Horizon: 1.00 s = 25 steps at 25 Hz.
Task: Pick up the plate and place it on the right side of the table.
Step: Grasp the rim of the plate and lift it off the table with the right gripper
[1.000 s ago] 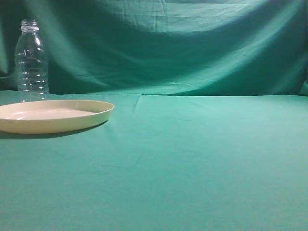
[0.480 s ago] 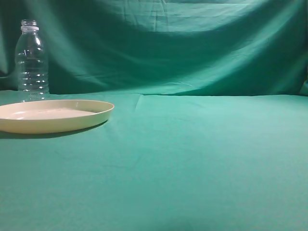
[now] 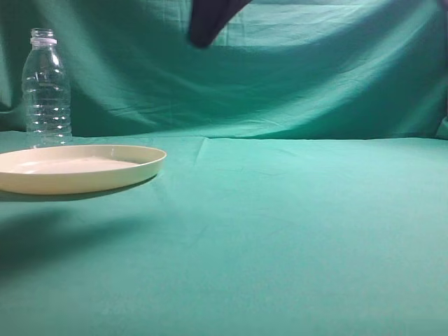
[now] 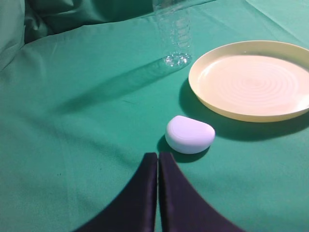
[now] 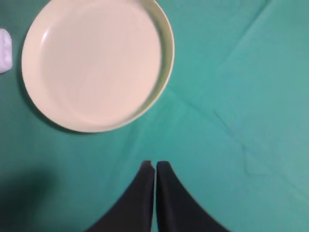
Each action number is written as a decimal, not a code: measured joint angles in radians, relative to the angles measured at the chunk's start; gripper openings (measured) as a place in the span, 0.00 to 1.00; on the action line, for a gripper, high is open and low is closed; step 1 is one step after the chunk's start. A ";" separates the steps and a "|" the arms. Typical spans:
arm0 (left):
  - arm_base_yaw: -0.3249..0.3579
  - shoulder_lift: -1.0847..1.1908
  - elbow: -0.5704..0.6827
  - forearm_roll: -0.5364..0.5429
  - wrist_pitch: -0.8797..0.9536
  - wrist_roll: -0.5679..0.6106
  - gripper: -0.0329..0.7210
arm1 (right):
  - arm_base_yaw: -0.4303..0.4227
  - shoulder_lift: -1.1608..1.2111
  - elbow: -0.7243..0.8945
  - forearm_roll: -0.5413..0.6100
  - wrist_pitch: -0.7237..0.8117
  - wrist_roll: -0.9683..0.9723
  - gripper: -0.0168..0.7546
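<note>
The cream-yellow plate (image 3: pixel 77 168) lies flat and empty on the left of the teal table (image 3: pixel 294 224). It also shows in the left wrist view (image 4: pixel 253 79) and in the right wrist view (image 5: pixel 96 63). My right gripper (image 5: pixel 154 164) is shut and empty, high above the cloth, just off the plate's rim. A dark blurred tip at the top of the exterior view (image 3: pixel 206 24) looks like this gripper. My left gripper (image 4: pixel 158 154) is shut and empty, low over the cloth left of the plate, out of the exterior view.
A clear ribbed bottle (image 3: pixel 47 87) stands upright behind the plate, also seen in the left wrist view (image 4: pixel 175 34). A small white rounded object (image 4: pixel 189 134) lies beside the plate's rim. The dark green backdrop (image 3: pixel 315 77) hangs behind the table.
A dark gripper tip has come into the top of the exterior view, and a shadow has fallen on the cloth in front of the plate. Plate and bottle have not moved.
</note>
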 joint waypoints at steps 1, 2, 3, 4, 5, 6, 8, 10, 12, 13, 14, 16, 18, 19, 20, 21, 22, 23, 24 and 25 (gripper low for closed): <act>0.000 0.000 0.000 0.000 0.000 0.000 0.04 | 0.015 0.043 -0.035 -0.012 0.001 0.007 0.02; 0.000 0.000 0.000 0.000 0.000 0.000 0.04 | 0.031 0.084 -0.075 -0.017 0.001 0.009 0.02; 0.000 0.000 0.000 0.000 0.000 0.000 0.04 | 0.044 0.118 -0.111 -0.017 -0.006 0.009 0.02; 0.000 0.000 0.000 0.000 0.000 0.000 0.04 | 0.055 0.158 -0.145 -0.017 -0.020 0.009 0.02; 0.000 0.000 0.000 0.000 0.000 0.000 0.04 | 0.060 0.197 -0.170 -0.017 -0.028 0.009 0.02; 0.000 0.000 0.000 0.000 0.000 0.000 0.04 | 0.065 0.235 -0.199 -0.015 -0.036 0.009 0.02; 0.000 0.000 0.000 0.000 0.000 0.000 0.04 | 0.065 0.301 -0.251 -0.015 -0.041 0.009 0.08; 0.000 0.000 0.000 0.000 0.000 0.000 0.04 | 0.065 0.363 -0.290 -0.013 -0.042 -0.003 0.21; 0.000 0.000 0.000 0.000 0.000 0.000 0.04 | 0.065 0.406 -0.318 0.016 -0.051 -0.039 0.37; 0.000 0.000 0.000 0.000 0.000 0.000 0.04 | 0.065 0.426 -0.327 0.039 -0.056 -0.072 0.45; 0.000 0.000 0.000 0.000 0.000 0.000 0.04 | 0.065 0.442 -0.334 0.052 -0.061 -0.110 0.50; 0.000 0.000 0.000 0.000 0.000 0.000 0.04 | 0.067 0.471 -0.335 0.064 -0.087 -0.154 0.53; 0.000 0.000 0.000 0.000 0.000 0.000 0.04 | 0.067 0.489 -0.335 0.064 -0.119 -0.171 0.53; 0.000 0.000 0.000 0.000 0.000 0.000 0.04 | 0.067 0.498 -0.335 0.062 -0.139 -0.176 0.59; 0.000 0.000 0.000 0.000 0.000 0.000 0.04 | 0.067 0.506 -0.335 0.052 -0.157 -0.178 0.56; 0.000 0.000 0.000 0.000 0.000 0.000 0.04 | 0.067 0.510 -0.337 0.041 -0.177 -0.180 0.56; 0.000 0.000 0.000 0.000 0.000 0.000 0.04 | 0.067 0.516 -0.337 0.025 -0.193 -0.181 0.56; 0.000 0.000 0.000 0.000 0.000 0.000 0.04 | 0.067 0.522 -0.337 0.012 -0.207 -0.183 0.56; 0.000 0.000 0.000 0.000 0.000 0.000 0.04 | 0.067 0.527 -0.339 0.003 -0.213 -0.183 0.56; 0.000 0.000 0.000 0.000 0.000 0.000 0.04 | 0.067 0.531 -0.339 -0.005 -0.216 -0.183 0.56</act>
